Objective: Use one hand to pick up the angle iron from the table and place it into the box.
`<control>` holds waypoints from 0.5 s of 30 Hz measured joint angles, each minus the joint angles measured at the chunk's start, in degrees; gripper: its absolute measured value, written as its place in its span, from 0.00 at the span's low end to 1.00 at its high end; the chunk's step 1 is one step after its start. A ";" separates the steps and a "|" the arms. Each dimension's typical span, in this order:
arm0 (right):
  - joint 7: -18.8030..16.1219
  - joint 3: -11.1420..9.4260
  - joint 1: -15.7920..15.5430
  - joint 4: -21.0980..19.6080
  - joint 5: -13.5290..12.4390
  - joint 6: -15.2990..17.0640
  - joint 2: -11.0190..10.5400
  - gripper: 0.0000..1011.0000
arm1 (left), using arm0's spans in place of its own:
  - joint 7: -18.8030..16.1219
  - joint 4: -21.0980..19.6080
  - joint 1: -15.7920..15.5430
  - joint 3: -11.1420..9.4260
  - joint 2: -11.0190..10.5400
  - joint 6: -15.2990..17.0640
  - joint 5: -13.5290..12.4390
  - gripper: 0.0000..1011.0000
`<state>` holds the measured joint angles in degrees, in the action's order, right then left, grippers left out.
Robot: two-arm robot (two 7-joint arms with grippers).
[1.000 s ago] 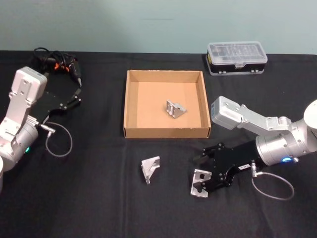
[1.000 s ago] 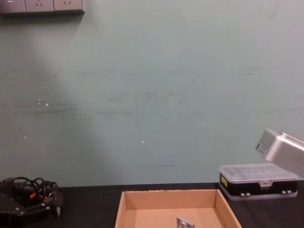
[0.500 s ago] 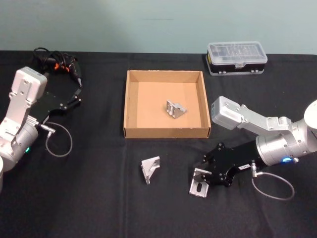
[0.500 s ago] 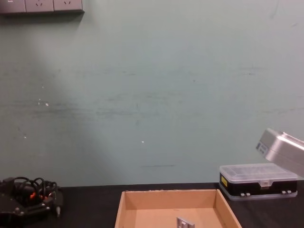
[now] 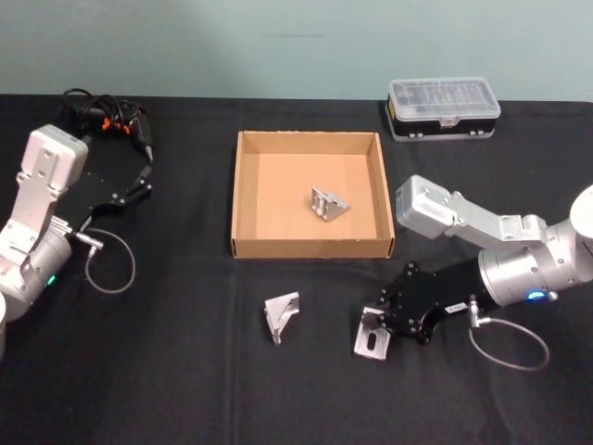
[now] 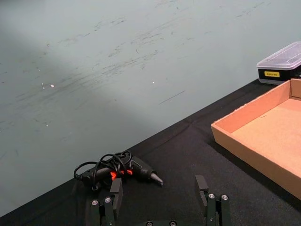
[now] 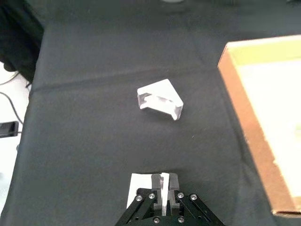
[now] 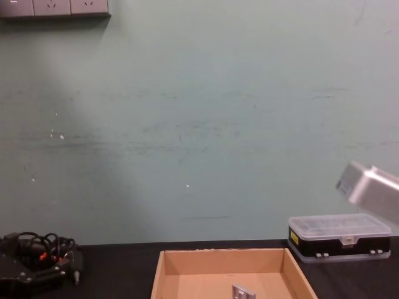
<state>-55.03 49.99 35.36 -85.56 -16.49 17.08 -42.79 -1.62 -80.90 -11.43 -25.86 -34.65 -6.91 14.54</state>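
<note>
The cardboard box holds one angle iron, cut off at the chest view's lower edge. In front of the box, the right gripper has its jaws clamped on a second angle iron, which they partly hide. A third angle iron lies loose on the black surface. The left gripper, parked at the left, has its jaws spread wide and holds nothing.

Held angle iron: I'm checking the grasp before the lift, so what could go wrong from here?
1. The right tool pinches the held angle iron by one thin flange; it may twist or slip when lifted.
2. The near wall of the box stands between it and the box floor; a low carry could clip it.
The left tool sits parked, open, at the left.
</note>
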 joint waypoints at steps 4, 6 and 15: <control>0.70 -1.21 0.16 -0.91 -1.18 -0.30 0.23 0.10 | 0.00 0.00 0.00 0.00 0.00 0.00 0.00 0.99; 0.92 -1.74 0.43 -1.04 -1.72 -0.40 0.49 0.10 | 0.00 0.00 0.00 0.00 0.00 0.00 0.00 0.99; 3.62 -4.32 3.37 2.15 -4.24 -0.20 4.09 0.10 | 0.00 0.00 0.00 0.00 0.00 0.00 0.00 0.99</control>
<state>-51.41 45.67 38.73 -83.41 -20.73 16.88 -38.70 -1.62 -80.90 -11.43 -25.86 -34.65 -6.91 14.55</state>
